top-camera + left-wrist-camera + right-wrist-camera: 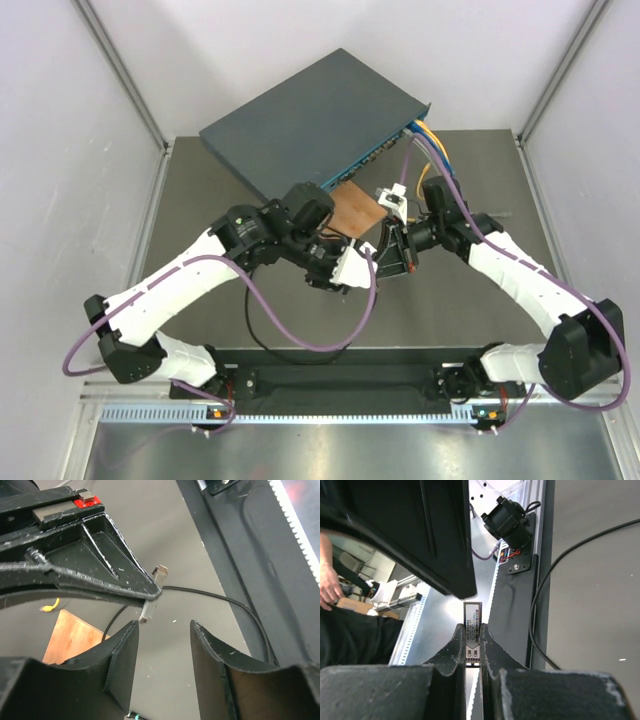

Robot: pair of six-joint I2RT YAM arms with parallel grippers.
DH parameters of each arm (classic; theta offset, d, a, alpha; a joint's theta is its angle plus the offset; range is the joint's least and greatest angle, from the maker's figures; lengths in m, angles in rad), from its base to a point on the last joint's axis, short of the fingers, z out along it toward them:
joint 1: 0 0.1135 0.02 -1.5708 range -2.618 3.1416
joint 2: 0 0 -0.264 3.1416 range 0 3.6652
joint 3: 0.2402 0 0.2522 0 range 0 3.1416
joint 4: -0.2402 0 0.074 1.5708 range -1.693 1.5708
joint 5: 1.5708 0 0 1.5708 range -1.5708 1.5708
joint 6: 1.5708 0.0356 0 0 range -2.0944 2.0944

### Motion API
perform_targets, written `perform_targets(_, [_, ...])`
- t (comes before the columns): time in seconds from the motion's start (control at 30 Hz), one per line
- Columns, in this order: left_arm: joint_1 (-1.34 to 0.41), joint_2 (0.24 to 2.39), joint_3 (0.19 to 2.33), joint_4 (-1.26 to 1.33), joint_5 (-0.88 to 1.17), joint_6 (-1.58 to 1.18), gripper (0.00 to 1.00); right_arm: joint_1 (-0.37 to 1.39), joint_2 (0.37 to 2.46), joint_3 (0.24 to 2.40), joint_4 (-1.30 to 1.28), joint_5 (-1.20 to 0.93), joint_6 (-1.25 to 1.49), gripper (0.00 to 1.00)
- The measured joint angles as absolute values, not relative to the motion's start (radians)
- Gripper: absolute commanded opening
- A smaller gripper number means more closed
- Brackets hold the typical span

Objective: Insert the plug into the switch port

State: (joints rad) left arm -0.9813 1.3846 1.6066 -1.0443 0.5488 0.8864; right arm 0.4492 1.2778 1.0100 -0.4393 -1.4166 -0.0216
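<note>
Right end effector pinching a small stick, left one spread beside it

The right end effector (pixel 472 630) is pressed together on a small silver-black stick (pixel 472 611), whose labelled end pokes out past its fingertips; the left end effector (pixel 162 627) is spread with nothing between its fingers, the stick just ahead of it; beneath both lies a dark grey tabletop (pixel 470 300) with a thin black cable (pixel 225 600) looping across it; I cannot tell where its plug lies; just beyond the end effectors sits a brown board (pixel 355 210), then the switch (pixel 300 120), the row holding the switch port (pixel 372 157) facing them; white walls (pixel 60 150) close the sides; only the right wrist view shows a room past the tabletop's near edge, with a person's hand (pixel 326 582); only the top view shows the switch.
</note>
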Motion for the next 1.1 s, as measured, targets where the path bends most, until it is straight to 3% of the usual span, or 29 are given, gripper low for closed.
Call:
perform_targets(0.23, [-1.012, 1.401, 1.568, -0.988, 0.501, 0.884, 0.48, 0.450, 1.292, 1.010, -0.454, -1.425, -0.015, 0.00])
perform_targets(0.4, [-1.031, 1.401, 1.540, -0.942, 0.487, 0.873, 0.39, 0.458, 1.304, 1.010, -0.455, -1.436, -0.015, 0.00])
perform_targets(0.57, [-1.054, 1.400, 1.505, -0.896, 0.438, 0.865, 0.19, 0.469, 1.328, 1.010, -0.481, -1.440, -0.015, 0.00])
perform_targets(0.67, [-1.062, 1.394, 1.480, -0.885, 0.427, 0.856, 0.02, 0.469, 1.338, 1.010, -0.500, -1.436, -0.016, 0.02])
perform_targets(0.73, [-1.065, 1.388, 1.467, -0.876, 0.424, 0.848, 0.00, 0.469, 1.338, 1.010, -0.511, -1.428, -0.017, 0.11])
perform_targets(0.87, [-1.061, 1.380, 1.446, -0.844, 0.402, 0.796, 0.00, 0.468, 1.338, 1.023, -0.515, -1.408, -0.015, 0.62])
perform_targets(0.93, [-1.044, 1.384, 1.443, -0.838, 0.411, 0.761, 0.00, 0.457, 1.334, 1.044, -0.512, -1.378, -0.022, 0.75])
perform_targets(0.97, [-1.023, 1.384, 1.443, -0.836, 0.432, 0.733, 0.00, 0.446, 1.330, 1.053, -0.511, -1.365, -0.026, 0.82])
perform_targets(1.1, [-0.939, 1.384, 1.452, -0.826, 0.516, 0.606, 0.00, 0.318, 1.292, 1.119, -0.554, -1.291, -0.098, 0.86])
